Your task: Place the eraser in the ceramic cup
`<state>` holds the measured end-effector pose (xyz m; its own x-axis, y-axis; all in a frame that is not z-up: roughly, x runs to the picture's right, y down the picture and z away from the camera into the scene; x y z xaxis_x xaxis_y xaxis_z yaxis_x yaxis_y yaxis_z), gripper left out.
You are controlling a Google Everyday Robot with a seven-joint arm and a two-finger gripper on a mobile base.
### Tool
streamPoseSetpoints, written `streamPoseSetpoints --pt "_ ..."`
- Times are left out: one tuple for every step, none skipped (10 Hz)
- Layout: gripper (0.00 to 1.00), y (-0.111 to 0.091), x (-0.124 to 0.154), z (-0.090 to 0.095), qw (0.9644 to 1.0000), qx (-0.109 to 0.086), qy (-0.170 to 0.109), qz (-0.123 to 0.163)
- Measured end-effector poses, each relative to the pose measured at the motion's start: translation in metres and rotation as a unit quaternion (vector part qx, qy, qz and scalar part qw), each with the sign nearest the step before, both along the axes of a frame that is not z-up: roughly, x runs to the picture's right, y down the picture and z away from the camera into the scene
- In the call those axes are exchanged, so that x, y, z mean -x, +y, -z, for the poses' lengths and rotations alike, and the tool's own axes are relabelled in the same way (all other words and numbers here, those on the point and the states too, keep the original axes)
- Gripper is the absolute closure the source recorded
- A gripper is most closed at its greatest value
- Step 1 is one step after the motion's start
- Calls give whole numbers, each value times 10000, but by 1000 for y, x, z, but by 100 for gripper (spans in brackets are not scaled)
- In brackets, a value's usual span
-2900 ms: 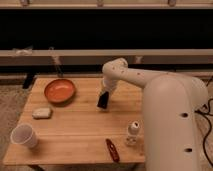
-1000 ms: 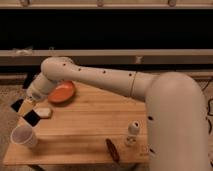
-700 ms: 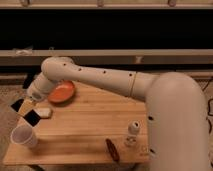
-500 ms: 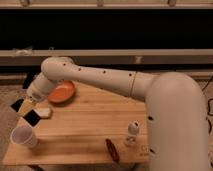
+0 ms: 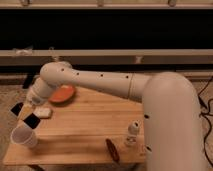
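The white ceramic cup (image 5: 23, 136) stands upright at the table's front left corner. My arm reaches across the table from the right, and my gripper (image 5: 24, 114) hangs at the left edge, just above and slightly behind the cup. A small black block (image 5: 31, 120), seemingly the eraser, shows at the gripper's end right over the cup's rim. A second dark shape (image 5: 16, 108) sits at the gripper's left side. I cannot tell whether the block is gripped. The cup's inside is partly visible.
A pale pad (image 5: 43, 112) lies right of the gripper, with a shallow orange bowl (image 5: 63, 93) behind it. A small white bottle-like figure (image 5: 132, 133) and a dark red-brown object (image 5: 112, 150) lie at the front right of the wooden table (image 5: 85, 125).
Since 2.9 s ago the arm swung from the table's middle to the left edge above the cup, carrying the black block. Only the arm has visibly moved in the last second.
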<state>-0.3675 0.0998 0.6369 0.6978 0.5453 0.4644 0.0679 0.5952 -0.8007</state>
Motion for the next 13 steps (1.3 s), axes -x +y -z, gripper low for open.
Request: streamPoseSetpoints --pt "100 3 9 0 10000 -19 -53 13" --pt "100 6 17 0 9999 -34 -109 37" --pt "100 5 20 1 9999 -49 -149 15" --pt "100 3 23 2 9998 -61 -192 -13" --pt "100 1 27 3 9997 -62 -242 -30" --pt "100 3 34 4 9995 -30 -316 -29" --pt "100 7 39 5 9993 9 -371 -13" --pt "100 13 50 8 9989 65 -474 29" --pt "100 18 57 10 9985 100 -539 57" --pt "100 21 62 12 9981 134 -594 84" --pt "100 24 64 12 9979 160 -620 104" --pt "96 30 70 13 9974 187 -671 163" --pt "89 35 72 13 9973 197 -683 197"
